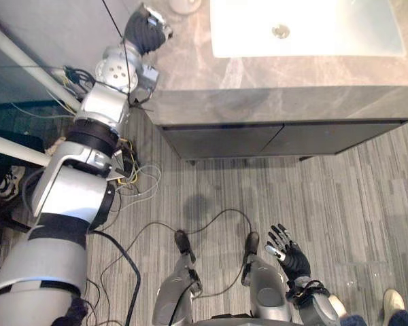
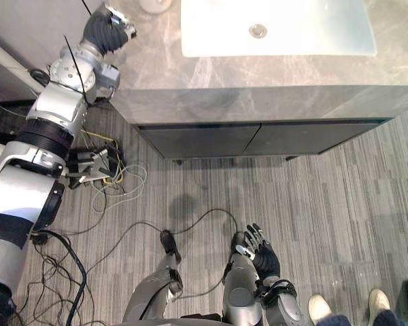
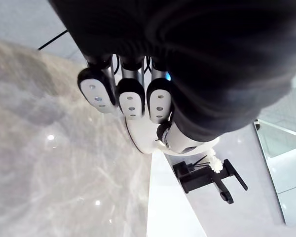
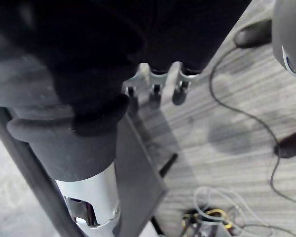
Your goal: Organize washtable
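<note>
Robot hand (image 1: 147, 28), left, over marble washtable (image 1: 190, 68).

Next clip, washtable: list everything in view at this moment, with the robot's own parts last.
Countertop: one, grey marbled, across the top.
Basin: one, white, set into the countertop, with a metal drain.
White round object: one, on the countertop left of the basin; too cropped to identify.
Black fixture: one, past the white object.
Cabinet: one, dark, under the countertop.
Floor: one, grey striped.
Person's shoes: two, pale, lower right.
Left hand: over the countertop's left end.
Right hand: open, low above the floor.
</note>
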Controlling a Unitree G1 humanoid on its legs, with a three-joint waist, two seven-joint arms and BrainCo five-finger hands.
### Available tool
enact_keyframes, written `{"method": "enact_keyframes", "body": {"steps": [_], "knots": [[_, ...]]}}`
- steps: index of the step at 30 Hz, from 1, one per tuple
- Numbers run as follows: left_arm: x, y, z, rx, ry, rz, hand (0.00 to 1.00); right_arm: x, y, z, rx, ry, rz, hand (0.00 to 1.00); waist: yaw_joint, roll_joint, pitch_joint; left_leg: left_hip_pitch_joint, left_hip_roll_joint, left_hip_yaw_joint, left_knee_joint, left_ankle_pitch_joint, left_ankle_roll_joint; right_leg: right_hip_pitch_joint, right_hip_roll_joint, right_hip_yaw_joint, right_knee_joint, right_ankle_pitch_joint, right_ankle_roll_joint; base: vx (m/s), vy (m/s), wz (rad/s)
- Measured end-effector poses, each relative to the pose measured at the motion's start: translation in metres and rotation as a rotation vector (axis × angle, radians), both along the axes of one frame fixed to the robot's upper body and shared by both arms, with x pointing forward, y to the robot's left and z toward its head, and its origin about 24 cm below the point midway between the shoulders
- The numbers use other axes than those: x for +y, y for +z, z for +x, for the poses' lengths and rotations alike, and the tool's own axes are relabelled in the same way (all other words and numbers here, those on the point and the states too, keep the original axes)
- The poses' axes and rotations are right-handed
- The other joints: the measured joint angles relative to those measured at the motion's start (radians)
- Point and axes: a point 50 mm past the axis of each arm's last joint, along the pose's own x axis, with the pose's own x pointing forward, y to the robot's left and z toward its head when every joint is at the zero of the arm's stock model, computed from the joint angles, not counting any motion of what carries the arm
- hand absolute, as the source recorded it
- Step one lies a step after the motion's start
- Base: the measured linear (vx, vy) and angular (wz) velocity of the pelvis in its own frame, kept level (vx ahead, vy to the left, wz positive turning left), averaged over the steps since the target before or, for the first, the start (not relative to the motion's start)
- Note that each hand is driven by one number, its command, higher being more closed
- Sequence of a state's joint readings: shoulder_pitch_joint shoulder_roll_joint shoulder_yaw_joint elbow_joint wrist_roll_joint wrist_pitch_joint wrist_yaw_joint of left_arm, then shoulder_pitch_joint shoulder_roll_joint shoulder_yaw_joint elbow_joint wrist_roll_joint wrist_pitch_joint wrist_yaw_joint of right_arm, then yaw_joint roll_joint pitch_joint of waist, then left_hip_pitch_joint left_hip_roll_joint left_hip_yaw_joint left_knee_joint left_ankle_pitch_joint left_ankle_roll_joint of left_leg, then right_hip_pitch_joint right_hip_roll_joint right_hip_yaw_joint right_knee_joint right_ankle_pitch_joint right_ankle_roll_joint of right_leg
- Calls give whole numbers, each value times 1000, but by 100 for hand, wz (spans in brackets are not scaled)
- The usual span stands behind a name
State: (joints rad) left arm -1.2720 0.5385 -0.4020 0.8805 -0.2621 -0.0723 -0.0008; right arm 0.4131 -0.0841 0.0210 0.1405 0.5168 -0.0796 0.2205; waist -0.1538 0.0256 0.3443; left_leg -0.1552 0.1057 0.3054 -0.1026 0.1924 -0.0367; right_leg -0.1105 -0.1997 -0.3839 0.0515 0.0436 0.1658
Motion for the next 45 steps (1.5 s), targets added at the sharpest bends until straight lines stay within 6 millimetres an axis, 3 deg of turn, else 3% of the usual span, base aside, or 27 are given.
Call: {"method": "enact_keyframes", "body": {"steps": [6, 18, 21, 24, 29, 33, 36, 45], "knots": [[-7, -19, 6, 66, -2, -22, 100, -3, -13, -19, 84, -13, -5, 0, -8, 0, -35, 0, 0, 3, 0, 0, -1, -1, 1, 5, -2, 0, 0, 11, -5, 0], [-6, -26, 6, 83, 1, -36, 100, -3, -14, -20, 94, -9, -11, 0, -31, -3, -49, -34, 12, 64, 0, -2, -3, -83, 13, 84, -3, 17, -1, 50, -28, -18], [-9, -16, 6, 58, -3, -38, 100, -3, -13, -19, 88, -11, -12, 0, -30, -3, -49, -58, 17, 67, 0, -1, -2, -110, 19, 88, -3, 25, -1, 36, -35, -6], [-11, 8, 5, -1, 3, -55, 100, -3, -12, -19, 83, -12, -13, 0, -25, -3, -48, -74, 18, 78, 6, -1, -2, -131, 20, 97, -1, 25, -1, 44, -25, -5], [0, 22, 2, -37, 27, -68, 100, -3, -9, -17, 69, -13, -13, 0, -26, -5, -47, -91, 18, 83, 6, -1, -3, -157, 20, 111, 0, 25, -2, 31, -26, -6], [4, 40, -1, -78, 42, -78, 100, -3, -3, -13, 26, -19, -18, 0, -26, -22, -24, -101, 19, 86, 6, -1, -2, -172, 22, 115, 2, 24, -4, 12, -16, -2], [12, 64, -7, -143, 68, -87, 100, -3, -2, -13, 18, -30, -16, 0, -27, -32, 1, -117, 19, 86, 7, -1, -2, -188, 21, 116, 4, 24, -5, 11, -9, 0], [18, 90, -15, -209, 83, -100, 100, 0, 5, -7, -23, -49, -2, 0, -25, -43, 62, -138, 19, 86, 7, -1, -2, -212, 21, 117, 16, 25, -3, 21, -14, 1]]}}
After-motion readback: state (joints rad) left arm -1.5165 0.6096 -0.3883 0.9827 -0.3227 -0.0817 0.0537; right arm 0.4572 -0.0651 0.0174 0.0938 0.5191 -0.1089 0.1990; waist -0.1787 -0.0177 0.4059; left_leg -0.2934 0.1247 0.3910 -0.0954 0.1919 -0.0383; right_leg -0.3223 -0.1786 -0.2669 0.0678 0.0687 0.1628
